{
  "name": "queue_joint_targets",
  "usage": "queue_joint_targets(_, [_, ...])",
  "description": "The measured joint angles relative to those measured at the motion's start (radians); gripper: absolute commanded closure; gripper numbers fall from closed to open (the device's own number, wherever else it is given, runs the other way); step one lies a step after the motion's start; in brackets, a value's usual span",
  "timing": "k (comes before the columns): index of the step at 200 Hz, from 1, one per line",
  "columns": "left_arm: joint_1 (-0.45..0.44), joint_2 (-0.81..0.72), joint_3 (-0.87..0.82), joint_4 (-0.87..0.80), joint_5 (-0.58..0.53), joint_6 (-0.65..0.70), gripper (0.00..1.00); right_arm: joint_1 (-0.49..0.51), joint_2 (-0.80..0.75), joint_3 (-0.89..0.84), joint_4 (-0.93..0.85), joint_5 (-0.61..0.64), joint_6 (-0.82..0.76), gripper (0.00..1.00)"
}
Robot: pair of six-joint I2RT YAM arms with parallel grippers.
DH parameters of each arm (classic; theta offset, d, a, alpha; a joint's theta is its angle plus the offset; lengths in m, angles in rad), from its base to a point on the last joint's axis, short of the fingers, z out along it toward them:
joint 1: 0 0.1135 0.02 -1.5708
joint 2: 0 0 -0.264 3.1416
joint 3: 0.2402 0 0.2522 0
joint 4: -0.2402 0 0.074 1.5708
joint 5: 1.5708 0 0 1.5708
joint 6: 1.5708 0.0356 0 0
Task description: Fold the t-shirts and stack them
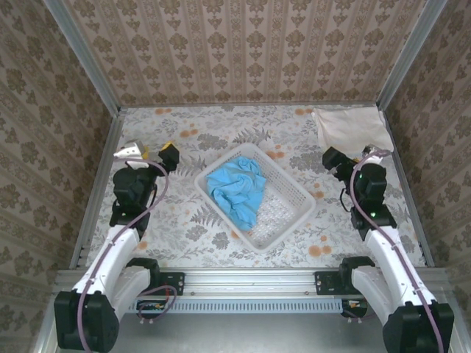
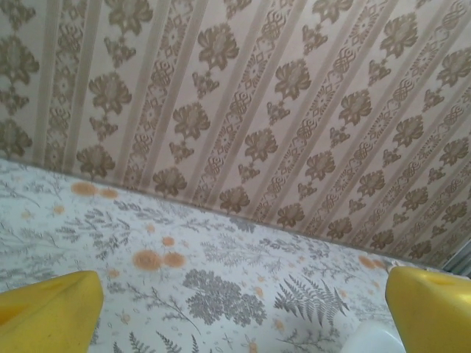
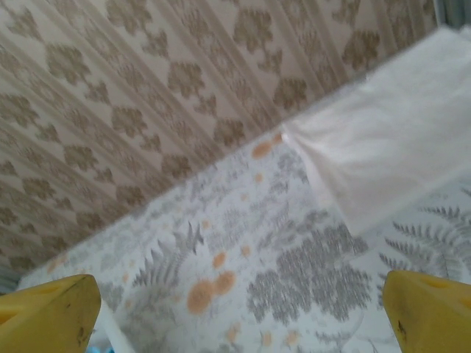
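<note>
The left gripper (image 1: 151, 153) hovers to the left of the white plastic mesh basket (image 1: 288, 213), level with its far corner. Its jaws are spread wide and hold nothing. In the left wrist view the two yellow fingertips (image 2: 48, 312) stand far apart over bare floral-printed tabletop (image 2: 221, 265). I judge this to be a waiting pose, clear of the cloth, so that either arm can reach in.

The basket sits turned like a diamond, and it is the landmark between the two arms. Inside it lies the light blue cloth t-shirt (image 1: 235, 187), crumpled in a heap against the left and far walls. The right-hand part of the mesh floor is bare. Nothing else is in the basket. The shirt is not yet unfolded or flattened, so it probably has to be lifted out first.

The right gripper (image 1: 355, 156) hangs to the right of the basket, its jaws also wide apart and empty. Its yellow fingertips (image 3: 51, 312) frame patterned tabletop and part of the cream-white cloth.

Farther right of the basket, in the far corner, the plain cream-white cloth t-shirt (image 1: 352, 129) lies flat as a neat rectangle. It looks already folded, and it likely marks the spot for the stack.
</note>
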Motion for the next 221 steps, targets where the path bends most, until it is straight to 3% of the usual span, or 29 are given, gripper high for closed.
queue_joint_targets(18, [-0.057, 0.052, 0.083, -0.095, -0.012, -0.002, 0.00, -0.001, 0.087, 0.100, -0.122, -0.076, -0.006, 0.02])
queue_joint_targets(48, [-0.261, 0.187, 0.332, -0.343, -0.066, 0.045, 0.02, 0.042, 0.216, 0.205, -0.343, -0.177, -0.049, 0.09])
queue_joint_targets(87, [-0.492, 0.423, 0.645, -0.706, -0.149, 0.113, 0.03, 0.179, 0.311, 0.270, -0.577, -0.176, -0.129, 0.13])
queue_joint_targets(124, [-0.556, 0.613, 0.698, -0.941, -0.163, 0.117, 0.02, 0.196, 0.352, 0.307, -0.682, -0.086, -0.172, 0.15])
queue_joint_targets(164, [-0.595, 0.800, 0.757, -1.071, -0.132, 0.134, 0.01, 0.217, 0.426, 0.343, -0.703, -0.066, -0.200, 0.18])
queue_joint_targets(188, [-0.617, 0.898, 0.845, -1.104, -0.137, 0.145, 0.14, 0.231, 0.480, 0.370, -0.706, -0.073, -0.217, 0.20])
queue_joint_targets(221, [-0.627, 0.968, 0.895, -1.110, -0.139, 0.151, 0.58, 0.249, 0.514, 0.384, -0.707, -0.077, -0.227, 0.22])
